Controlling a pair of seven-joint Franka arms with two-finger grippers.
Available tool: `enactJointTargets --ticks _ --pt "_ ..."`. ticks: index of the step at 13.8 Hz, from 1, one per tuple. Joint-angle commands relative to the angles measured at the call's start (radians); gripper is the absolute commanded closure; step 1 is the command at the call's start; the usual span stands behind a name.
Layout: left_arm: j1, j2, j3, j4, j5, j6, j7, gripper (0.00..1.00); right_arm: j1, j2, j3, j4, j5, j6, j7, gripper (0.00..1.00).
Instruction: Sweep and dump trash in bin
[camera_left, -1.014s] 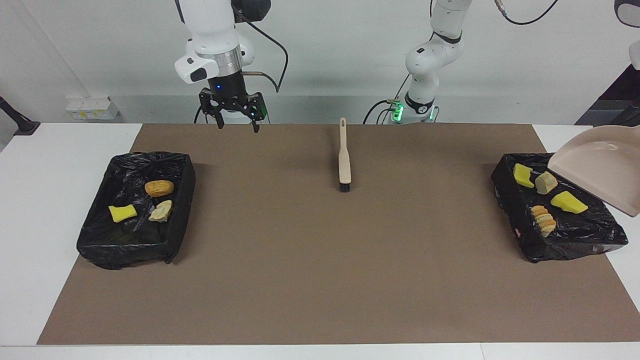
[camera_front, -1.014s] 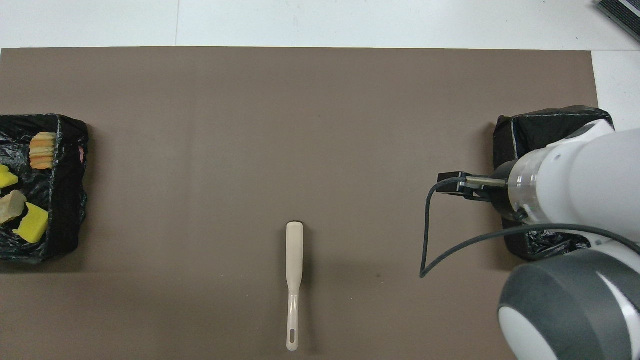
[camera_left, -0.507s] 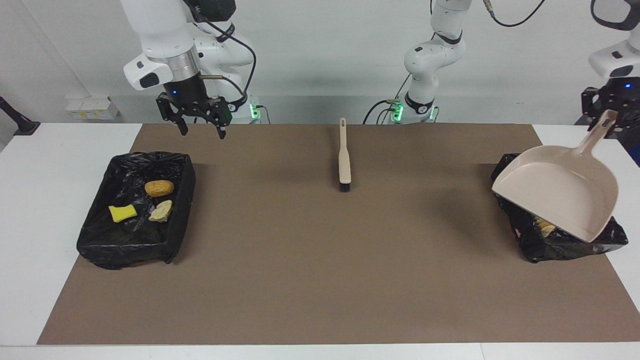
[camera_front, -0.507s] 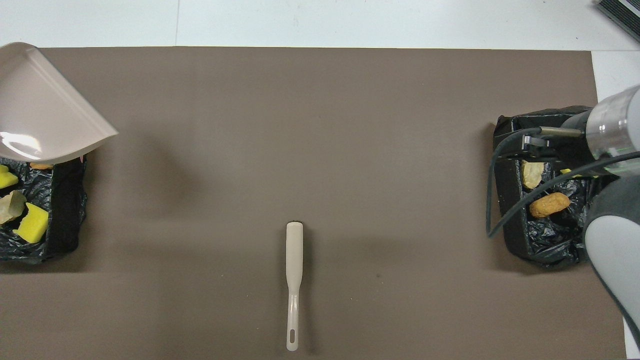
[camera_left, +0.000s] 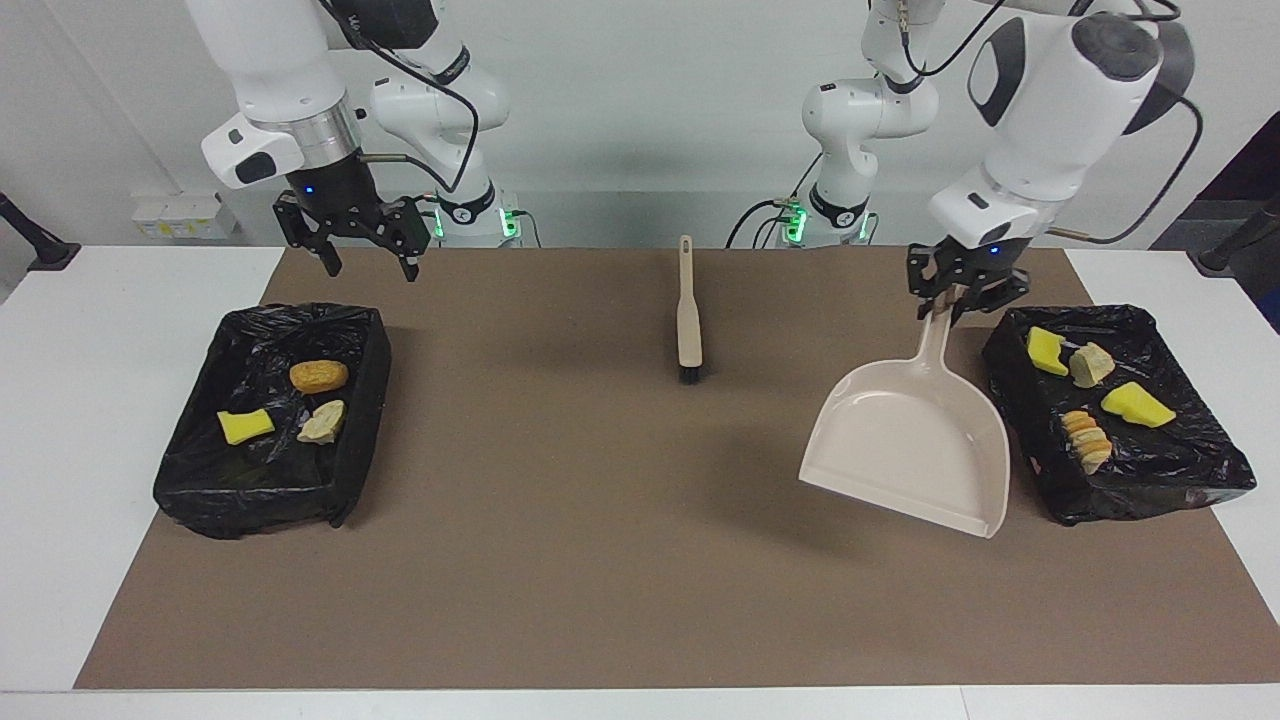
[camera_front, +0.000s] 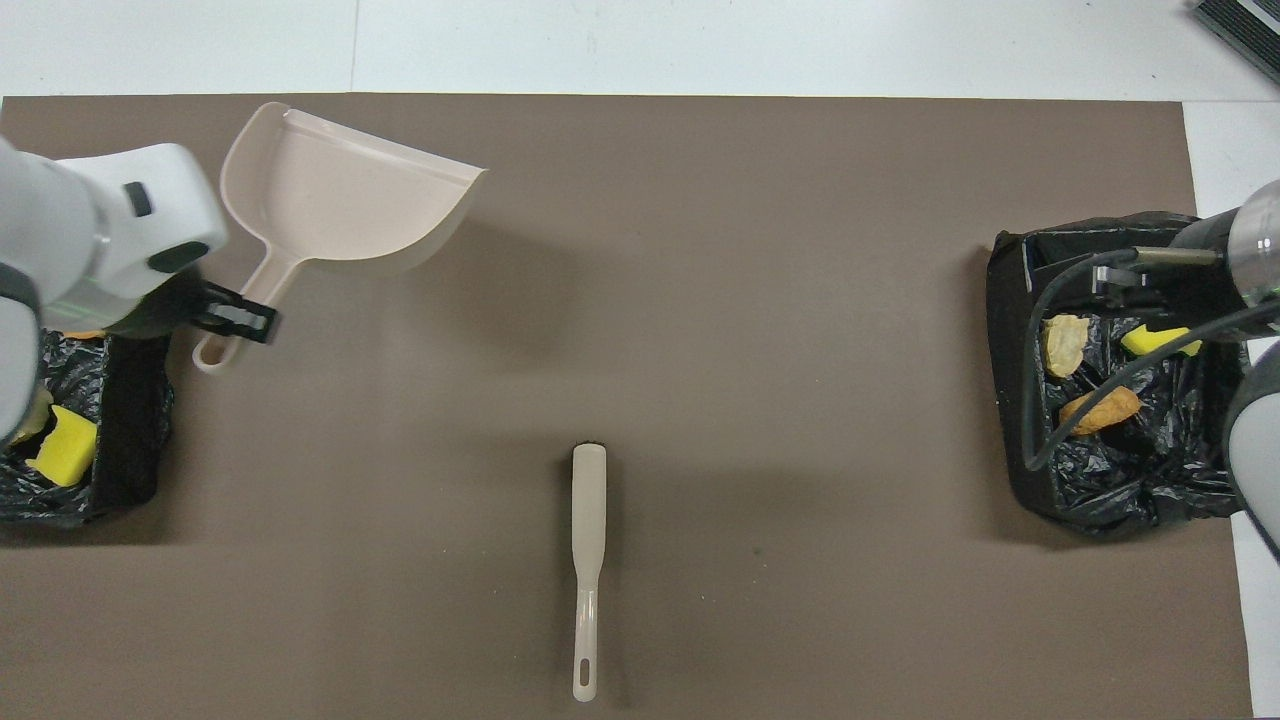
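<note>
left end effector clamped on dustpan handle, pan hanging empty at frame right beside bin, trash inside. right end effector fingers apart, upper left, waiting.

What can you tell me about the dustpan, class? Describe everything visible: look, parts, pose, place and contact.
The dustpan is pale beige, smooth plastic by its look, with a wide flat scoop, raised side walls and a slim handle with a hanging hole at its end. It is empty. The left end effector is shut on its handle and holds it tilted in the air over the brown mat, beside the black-lined bin at the left arm's end. Nothing else touches it.
</note>
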Motion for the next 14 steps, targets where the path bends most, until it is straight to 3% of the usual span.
enactJointTargets --ticks 1,6,9,12,14 --pt "-0.125 0.066 0.024 -0.018 -0.032 0.11 -0.192 1.0 -0.033 0.033 0.008 0.057 -0.003 -0.036 -0.04 0.0" --pt "-0.294 0.183 0.025 -0.055 -0.032 0.269 -0.373 1.0 -0.05 0.036 0.009 0.057 0.001 -0.033 -0.059 0.0" --pt "-0.355 0.184 0.027 -0.165 -0.032 0.417 -0.445 1.0 -0.056 0.033 0.012 0.054 0.007 -0.025 -0.061 0.0" --pt "-0.383 0.19 0.025 -0.23 -0.032 0.503 -0.5 1.0 -0.112 0.027 0.079 0.051 0.007 -0.022 -0.059 0.0" --pt "-0.404 0.193 0.027 -0.276 -0.031 0.537 -0.53 1.0 -0.107 0.024 0.083 0.051 0.009 -0.022 -0.057 0.0"
